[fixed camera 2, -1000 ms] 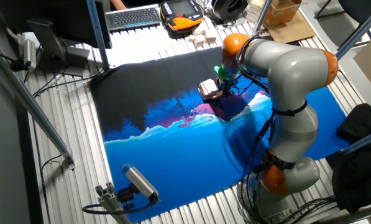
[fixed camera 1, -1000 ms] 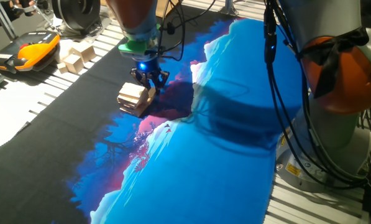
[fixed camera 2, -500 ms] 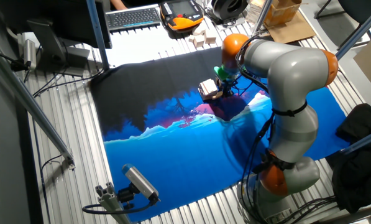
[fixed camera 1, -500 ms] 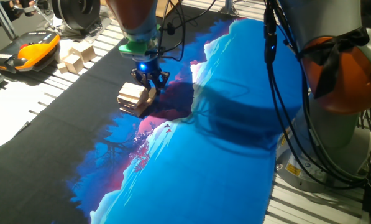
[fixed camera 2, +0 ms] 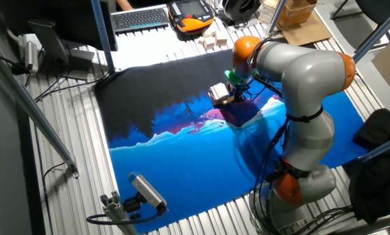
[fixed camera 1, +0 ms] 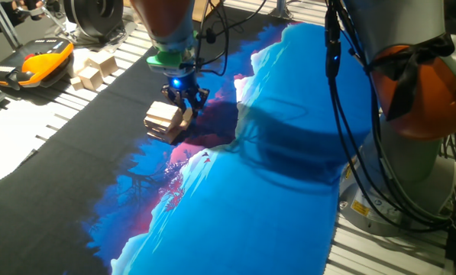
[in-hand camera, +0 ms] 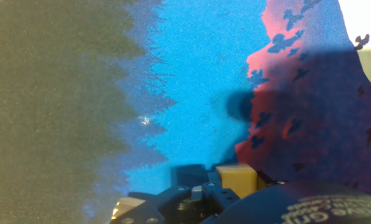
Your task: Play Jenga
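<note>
Evidently the gripper [fixed camera 1: 185,99] is working at the Jenga stack [fixed camera 1: 166,120], its dark fingertips down at the stack's upper edge; whether they pinch a block or merely touch it I cannot tell from this fixed view. The stack sits on the dark part of the printed mat [fixed camera 1: 273,176], with chunkier wooden cubes [fixed camera 1: 94,69] well apart from the stack, beside an orange pendant [fixed camera 1: 40,61].

From the other fixed view, the stack [fixed camera 2: 219,93] lies just beside the arm [fixed camera 2: 299,85], and a keyboard [fixed camera 2: 140,17] lies far behind the stack on the slatted table [fixed camera 2: 70,163].

The hand view shows mostly mat [in-hand camera: 191,93]; a tan block [in-hand camera: 236,177] appears near the fingers, perhaps held. Next, I judge, a slow straight pull or placement without toppling layers.
</note>
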You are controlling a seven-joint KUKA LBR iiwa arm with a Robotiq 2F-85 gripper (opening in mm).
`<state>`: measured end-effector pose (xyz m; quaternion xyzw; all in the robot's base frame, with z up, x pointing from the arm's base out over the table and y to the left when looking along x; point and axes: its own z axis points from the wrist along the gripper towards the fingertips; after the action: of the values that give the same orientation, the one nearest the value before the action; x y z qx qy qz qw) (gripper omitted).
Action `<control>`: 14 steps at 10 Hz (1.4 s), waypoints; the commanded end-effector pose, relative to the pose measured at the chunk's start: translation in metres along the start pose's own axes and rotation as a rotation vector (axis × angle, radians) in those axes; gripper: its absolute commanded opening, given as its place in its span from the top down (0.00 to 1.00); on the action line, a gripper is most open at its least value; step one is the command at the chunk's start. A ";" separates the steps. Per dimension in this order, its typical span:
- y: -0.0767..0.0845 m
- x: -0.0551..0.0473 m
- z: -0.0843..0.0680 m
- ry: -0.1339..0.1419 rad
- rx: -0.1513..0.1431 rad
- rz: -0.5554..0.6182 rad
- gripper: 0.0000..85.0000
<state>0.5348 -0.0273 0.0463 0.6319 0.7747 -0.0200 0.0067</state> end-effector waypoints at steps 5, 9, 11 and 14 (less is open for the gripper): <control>-0.002 -0.001 0.000 0.002 -0.002 -0.010 0.60; -0.009 -0.002 -0.007 0.023 -0.022 -0.042 0.80; -0.011 -0.003 -0.011 0.038 -0.035 -0.060 0.80; -0.012 -0.004 -0.021 0.067 -0.061 -0.097 0.80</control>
<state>0.5239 -0.0329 0.0682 0.5924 0.8052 0.0246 -0.0010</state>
